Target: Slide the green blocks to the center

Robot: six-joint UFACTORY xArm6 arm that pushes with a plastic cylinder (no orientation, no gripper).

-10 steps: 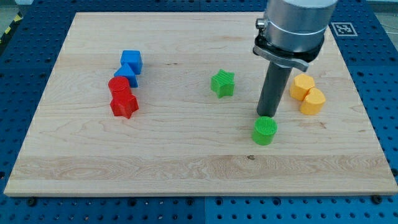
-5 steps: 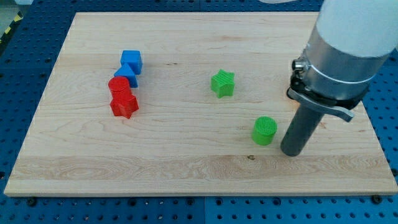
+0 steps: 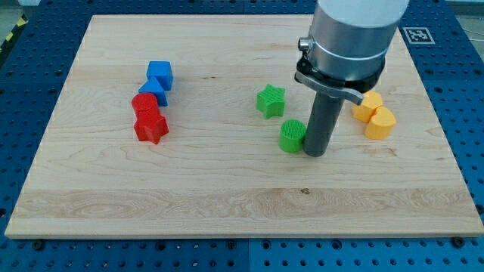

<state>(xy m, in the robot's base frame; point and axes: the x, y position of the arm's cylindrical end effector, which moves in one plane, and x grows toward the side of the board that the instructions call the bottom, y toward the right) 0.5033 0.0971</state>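
Tool is a straight dark rod with no jaws, so nothing to spread or pinch; my tip (image 3: 315,153) is down on the worktop just right of frame centre, touching the right side of the green ribbed cylinder block (image 3: 292,137). Silver-grey arm body above it fills the upper right of the frame.

Green cylinder block stands upright, slightly right of and below frame centre. Green star-shaped block (image 3: 271,101) lies just above and left of it, near but apart, close to the middle of the light wooden worktop (image 3: 227,200).

Right of the rod, two yellow rounded blocks (image 3: 374,115) touch each other, one up-left, one down-right; exact shapes hard to tell, upper one partly hidden by the arm.

Left part of the frame: cluster of four. Blue cube block (image 3: 160,75) on top, a second blue block (image 3: 153,92) just below it, shape unclear, then a red cylinder block (image 3: 144,103) and a red star-like block (image 3: 151,127) at the bottom, all bunched touching or nearly so.

Blue perforated base (image 3: 469,113) surrounds the worktop.
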